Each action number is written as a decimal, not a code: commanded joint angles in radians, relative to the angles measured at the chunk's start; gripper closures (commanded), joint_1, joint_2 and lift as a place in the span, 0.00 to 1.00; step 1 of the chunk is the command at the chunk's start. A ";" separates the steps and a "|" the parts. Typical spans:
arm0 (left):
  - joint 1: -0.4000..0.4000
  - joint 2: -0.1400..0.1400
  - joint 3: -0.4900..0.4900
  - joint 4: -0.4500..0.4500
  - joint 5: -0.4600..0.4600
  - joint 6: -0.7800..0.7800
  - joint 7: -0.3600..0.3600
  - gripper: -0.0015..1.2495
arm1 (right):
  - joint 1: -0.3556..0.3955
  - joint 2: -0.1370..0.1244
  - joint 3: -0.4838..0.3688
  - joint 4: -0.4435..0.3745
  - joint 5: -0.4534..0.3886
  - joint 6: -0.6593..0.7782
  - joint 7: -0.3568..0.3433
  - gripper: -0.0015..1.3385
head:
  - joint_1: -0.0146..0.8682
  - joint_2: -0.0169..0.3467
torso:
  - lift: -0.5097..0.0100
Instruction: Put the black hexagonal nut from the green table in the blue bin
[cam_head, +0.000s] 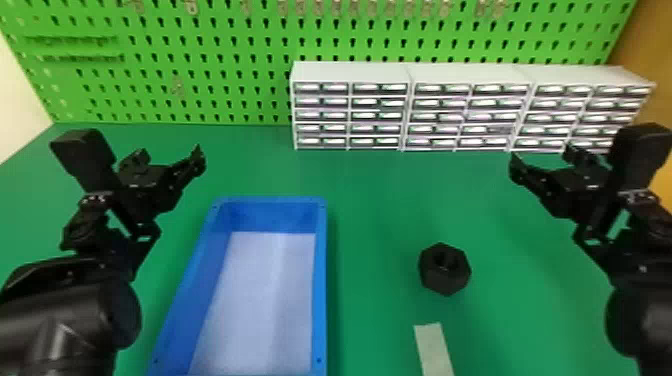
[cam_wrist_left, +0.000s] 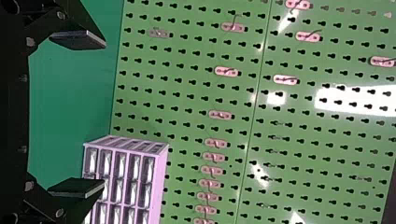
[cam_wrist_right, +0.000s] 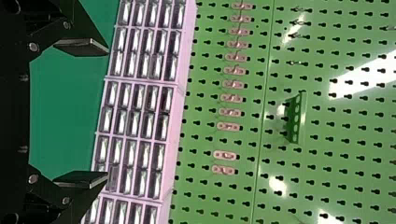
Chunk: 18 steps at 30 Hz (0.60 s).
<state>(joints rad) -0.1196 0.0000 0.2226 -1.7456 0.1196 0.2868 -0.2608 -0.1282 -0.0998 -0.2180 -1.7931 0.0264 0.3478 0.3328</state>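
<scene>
Here we go: my right gripper (cam_wrist_right: 107, 113) is spread wide, my left gripper (cam_wrist_left: 104, 114) too, and the nut (cam_head: 445, 269) sits on the table (cam_head: 380, 300), right of the bin (cam_head: 320, 300). Best come straight down, square across two flat sides (corners could slip), then lift high before crossing. No readable writing on nut or bin.

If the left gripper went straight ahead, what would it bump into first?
Probably the green wall with the holes: the left gripper points roughly that way, though depth is hard to judge.
</scene>
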 joint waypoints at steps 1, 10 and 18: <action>0.000 -0.003 -0.002 0.000 0.000 0.000 0.000 0.18 | -0.005 0.000 0.003 0.000 -0.011 0.014 0.000 0.25 | 0.79 0.19 | 0.79; 0.000 -0.003 -0.002 0.000 -0.006 0.000 0.000 0.18 | -0.051 0.002 0.014 -0.029 -0.025 0.172 0.000 0.25 | 0.79 0.19 | 0.79; 0.000 -0.003 -0.002 0.000 -0.009 0.000 0.000 0.18 | -0.113 -0.012 0.032 -0.031 -0.040 0.295 0.000 0.25 | 0.79 0.19 | 0.79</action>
<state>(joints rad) -0.1198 0.0000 0.2209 -1.7456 0.1133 0.2868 -0.2608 -0.2097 -0.1004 -0.1990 -1.8223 -0.0106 0.5890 0.3328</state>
